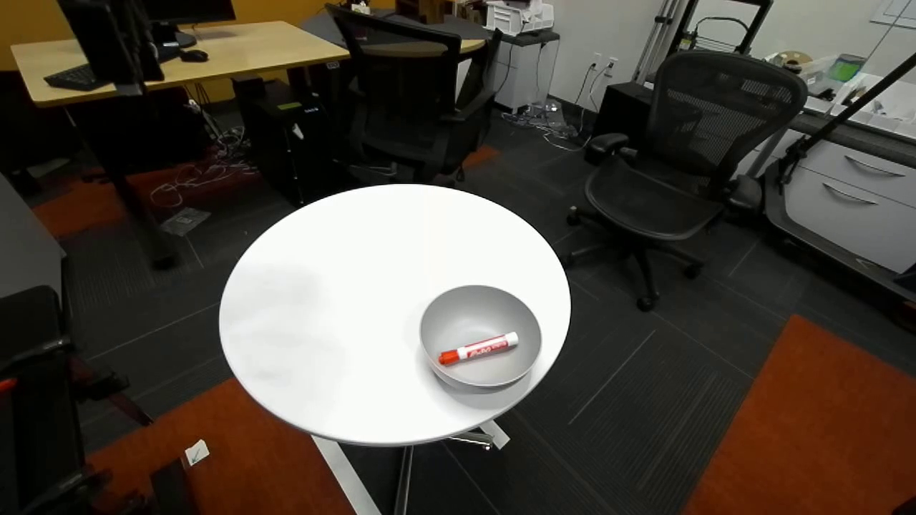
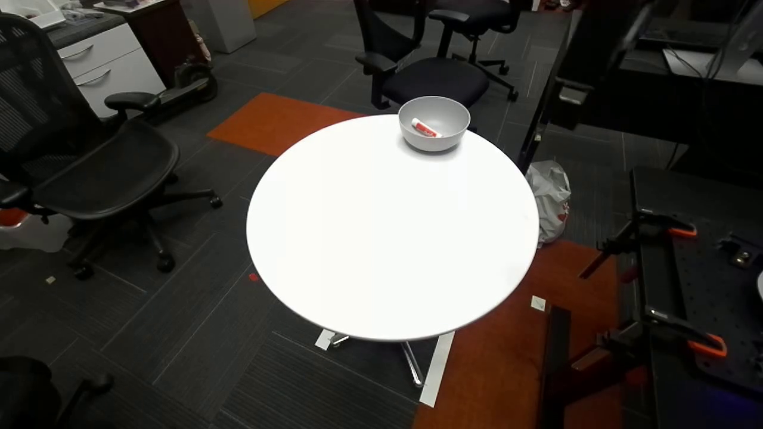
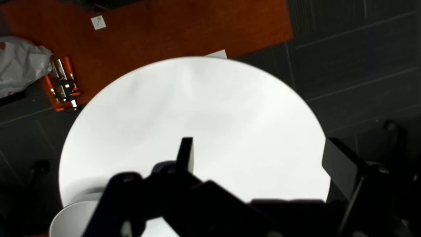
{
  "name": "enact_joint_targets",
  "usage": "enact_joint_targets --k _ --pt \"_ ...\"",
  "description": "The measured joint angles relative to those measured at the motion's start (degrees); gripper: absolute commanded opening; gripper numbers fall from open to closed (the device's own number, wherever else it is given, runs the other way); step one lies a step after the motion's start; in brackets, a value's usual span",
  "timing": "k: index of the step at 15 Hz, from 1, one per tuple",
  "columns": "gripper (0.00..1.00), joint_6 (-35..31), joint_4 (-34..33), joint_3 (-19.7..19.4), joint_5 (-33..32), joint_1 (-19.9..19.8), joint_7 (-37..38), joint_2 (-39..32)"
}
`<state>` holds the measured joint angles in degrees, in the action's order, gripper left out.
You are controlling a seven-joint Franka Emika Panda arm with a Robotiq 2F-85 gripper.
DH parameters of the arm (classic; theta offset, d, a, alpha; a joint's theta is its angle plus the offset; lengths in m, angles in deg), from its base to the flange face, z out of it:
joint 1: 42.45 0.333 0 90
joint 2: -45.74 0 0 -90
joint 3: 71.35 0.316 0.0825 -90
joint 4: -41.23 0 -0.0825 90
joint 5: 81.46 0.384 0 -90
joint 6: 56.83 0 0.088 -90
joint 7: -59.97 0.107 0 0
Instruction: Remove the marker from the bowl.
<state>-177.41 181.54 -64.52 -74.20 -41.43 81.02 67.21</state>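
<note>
The marker [image 1: 478,348], red and white, lies inside the light grey bowl [image 1: 479,309]. They also show in an exterior view as the marker [image 2: 425,128] and the bowl [image 2: 434,145]. The bowl stands near the edge of the round white table [image 1: 336,286]. In the wrist view the bowl [image 3: 70,217] is at the lower left, partly cut off and covered by my gripper; the marker is hidden there. My gripper [image 3: 261,156] is open and empty, above the table and off to one side of the bowl. It is not clearly recognisable in the exterior views.
A dark shape with a pale tip [image 2: 590,65] hangs at the upper right in an exterior view; I cannot tell whether it is my arm. A black stand with clamps [image 2: 691,286] is beside the table. Office chairs [image 1: 680,143] and a plastic bag [image 2: 548,199] are around it.
</note>
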Motion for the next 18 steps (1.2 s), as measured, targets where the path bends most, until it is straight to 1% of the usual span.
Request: enact_joint_targets --k 2,5,10,14,18 --pt "1.00 -1.8 -0.2 -1.1 -0.6 -1.8 0.0 0.0" --pt "1.00 -5.2 -0.2 -1.7 -2.0 -3.7 1.3 -0.2" --pt "1.00 -11.3 -0.6 -2.4 -9.6 -8.6 6.4 -2.7" --pt "1.00 -12.2 -2.6 -4.4 -15.8 -12.2 9.1 -6.6" --pt "1.00 -12.3 -5.2 -7.4 -19.4 -13.5 9.6 -11.0"
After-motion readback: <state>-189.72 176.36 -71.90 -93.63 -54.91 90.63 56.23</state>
